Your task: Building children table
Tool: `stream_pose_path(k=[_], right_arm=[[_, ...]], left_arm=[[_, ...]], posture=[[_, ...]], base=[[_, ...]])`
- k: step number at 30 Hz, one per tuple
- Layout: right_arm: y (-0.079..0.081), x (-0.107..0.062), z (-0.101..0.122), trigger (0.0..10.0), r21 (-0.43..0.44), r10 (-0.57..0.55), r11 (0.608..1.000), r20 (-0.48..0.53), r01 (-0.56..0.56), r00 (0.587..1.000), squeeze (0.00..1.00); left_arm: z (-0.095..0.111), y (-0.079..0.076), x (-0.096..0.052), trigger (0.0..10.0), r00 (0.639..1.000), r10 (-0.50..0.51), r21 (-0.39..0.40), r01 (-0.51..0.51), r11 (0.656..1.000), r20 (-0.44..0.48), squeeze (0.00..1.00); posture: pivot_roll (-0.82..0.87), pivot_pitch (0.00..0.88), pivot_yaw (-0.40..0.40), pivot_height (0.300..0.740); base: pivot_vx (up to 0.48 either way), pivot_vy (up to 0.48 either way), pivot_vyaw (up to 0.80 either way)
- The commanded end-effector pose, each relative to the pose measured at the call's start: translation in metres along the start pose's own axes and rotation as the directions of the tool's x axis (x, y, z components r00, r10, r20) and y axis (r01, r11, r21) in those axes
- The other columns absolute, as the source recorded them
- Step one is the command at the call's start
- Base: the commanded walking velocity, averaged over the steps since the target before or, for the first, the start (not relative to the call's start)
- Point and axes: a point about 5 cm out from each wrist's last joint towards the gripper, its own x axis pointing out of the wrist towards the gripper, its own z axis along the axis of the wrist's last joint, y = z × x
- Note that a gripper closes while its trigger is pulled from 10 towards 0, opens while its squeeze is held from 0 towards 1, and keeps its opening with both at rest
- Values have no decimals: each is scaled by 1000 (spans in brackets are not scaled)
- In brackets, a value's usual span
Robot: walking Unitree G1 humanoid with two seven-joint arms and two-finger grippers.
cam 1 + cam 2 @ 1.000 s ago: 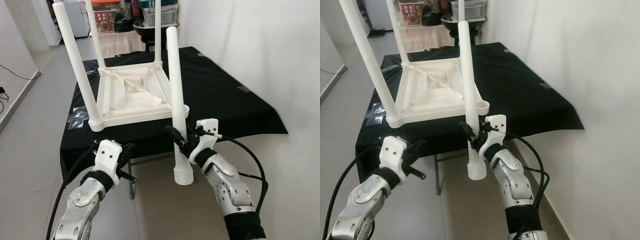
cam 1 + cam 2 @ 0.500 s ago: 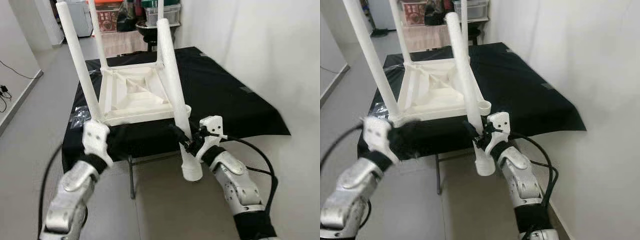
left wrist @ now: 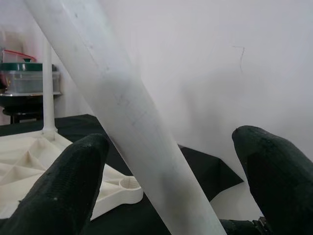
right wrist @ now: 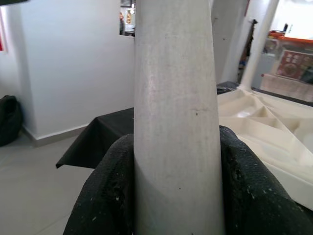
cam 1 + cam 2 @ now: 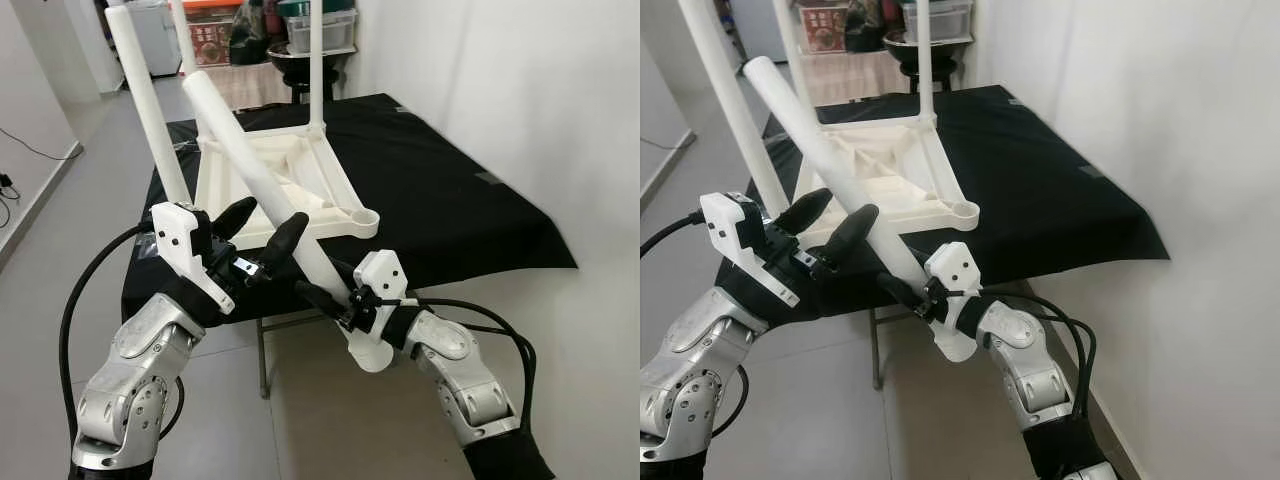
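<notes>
Matt white plastic table leg (image 5: 262,175); matt black cloth (image 5: 460,200); rough, rubbery black fingers (image 4: 112,186)

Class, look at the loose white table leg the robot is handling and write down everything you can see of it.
The loose leg is a long, smooth, round tube of white plastic, slightly scuffed, with a wider ribbed end at the bottom. It slants, its plain top end leaning to the robot's left over the upturned tabletop and its ribbed end hanging off the table's near edge. The right gripper is shut on it near the ribbed end. The left gripper straddles it higher up with fingers open, not touching.
</notes>
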Motion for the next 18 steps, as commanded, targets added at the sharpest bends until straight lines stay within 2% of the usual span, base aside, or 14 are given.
stream_pose_path(k=[1,7,8,12,13,15,18], right_arm=[[7,0,4,10000,-40,50,998,18,-49,999,0],[6,-2,7,10000,-28,60,998,31,-60,998,0],[6,-2,8,10000,-24,64,998,34,-63,997,0],[6,-3,8,10000,-24,69,997,34,-68,997,0],[7,-3,7,10000,-24,74,997,30,-73,997,0],[7,-3,7,10000,-24,74,997,30,-73,997,0],[7,-3,6,10000,-15,69,998,28,-68,997,0]], left_arm=[[3,3,2,10000,1000,-3,-14,3,1000,-5,1000],[8,8,6,10000,999,38,-35,-38,999,20,1000],[10,8,6,10000,999,36,-51,-34,998,33,0],[11,8,7,10000,998,30,-64,-27,998,46,0],[15,6,7,0,997,21,-98,-14,995,79,0],[15,6,7,0,997,21,-98,-14,995,79,0],[24,5,7,0,990,4,-150,17,988,141,0]], posture=[[-102,0,38,740],[-107,0,39,740],[-111,0,39,740],[-111,0,37,740],[-115,0,38,740],[-115,0,38,740],[-117,0,37,740]], base=[[0,0,0],[0,0,0],[0,0,0],[0,0,0],[0,0,0],[0,0,0],[0,0,0]])
